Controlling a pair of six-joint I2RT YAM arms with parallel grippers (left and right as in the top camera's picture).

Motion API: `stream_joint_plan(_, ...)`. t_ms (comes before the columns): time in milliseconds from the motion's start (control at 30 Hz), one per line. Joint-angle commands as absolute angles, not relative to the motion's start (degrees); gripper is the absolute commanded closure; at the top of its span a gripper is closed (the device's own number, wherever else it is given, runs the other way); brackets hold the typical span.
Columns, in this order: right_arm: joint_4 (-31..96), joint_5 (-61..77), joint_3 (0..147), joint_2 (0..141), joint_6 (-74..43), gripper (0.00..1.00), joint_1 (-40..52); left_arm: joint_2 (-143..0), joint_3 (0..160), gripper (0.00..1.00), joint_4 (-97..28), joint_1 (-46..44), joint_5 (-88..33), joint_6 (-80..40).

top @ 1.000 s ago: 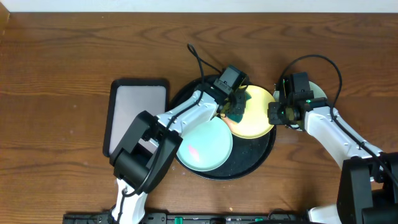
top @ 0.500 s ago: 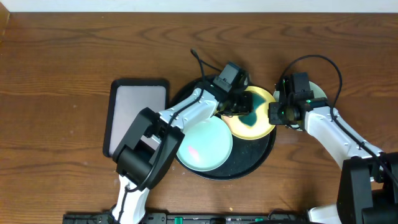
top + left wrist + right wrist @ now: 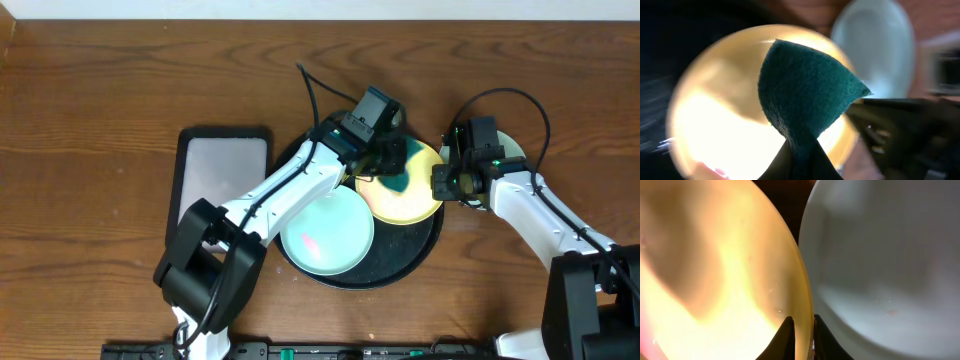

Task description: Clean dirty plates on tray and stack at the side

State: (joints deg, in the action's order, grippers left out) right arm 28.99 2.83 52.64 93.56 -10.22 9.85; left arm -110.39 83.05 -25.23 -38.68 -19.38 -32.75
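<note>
Three plates show from overhead. A yellow plate (image 3: 415, 195) lies across the upper right of the round black tray (image 3: 400, 268). A smeared mint plate (image 3: 325, 230) sits in the tray's lower left. A second mint plate (image 3: 512, 147) rests on the table (image 3: 100, 100) right of the tray, partly under the right arm. The left gripper (image 3: 393, 160) pinches a green scouring pad (image 3: 398, 178) over the yellow plate's upper part. The right gripper (image 3: 446, 183) is clamped on that plate's right rim. A rectangular tray (image 3: 222, 185) lies at the left.

From the left wrist, the pad (image 3: 807, 95) fills the centre, its lower tip nipped between the jaws at the bottom edge. The yellow plate (image 3: 710, 130) is behind it, and the second mint plate (image 3: 875, 50) is blurred at upper right.

From the right wrist, both fingers (image 3: 786, 335) press together on the yellow plate's (image 3: 715, 270) rim at bottom centre. The second mint plate (image 3: 890, 270) fills the right half, just beside it.
</note>
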Motion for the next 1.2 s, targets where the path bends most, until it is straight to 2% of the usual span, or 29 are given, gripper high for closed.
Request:
stream_joint_plan(0, 29.0, 3.5, 52.3, 92.7, -10.2, 0.89, 9.8, -111.3, 82.3, 0.92, -26.1, -38.3, -11.7, -32.1)
stream_joint_plan(567, 29.1, 3.5, 52.3, 92.7, -10.2, 0.89, 9.8, -121.4, 81.4, 0.92, -23.7, -38.0, -14.5, -37.4)
stream_joint_plan(933, 29.1, 3.5, 52.3, 92.7, -10.2, 0.89, 9.8, -122.8, 81.5, 0.93, -19.0, -38.6, -39.1, -37.6)
stream_joint_plan(1167, 29.1, 3.5, 52.3, 92.7, -10.2, 0.86, 9.8, -115.9, 82.5, 0.93, -16.9, -38.4, -31.9, -37.5)
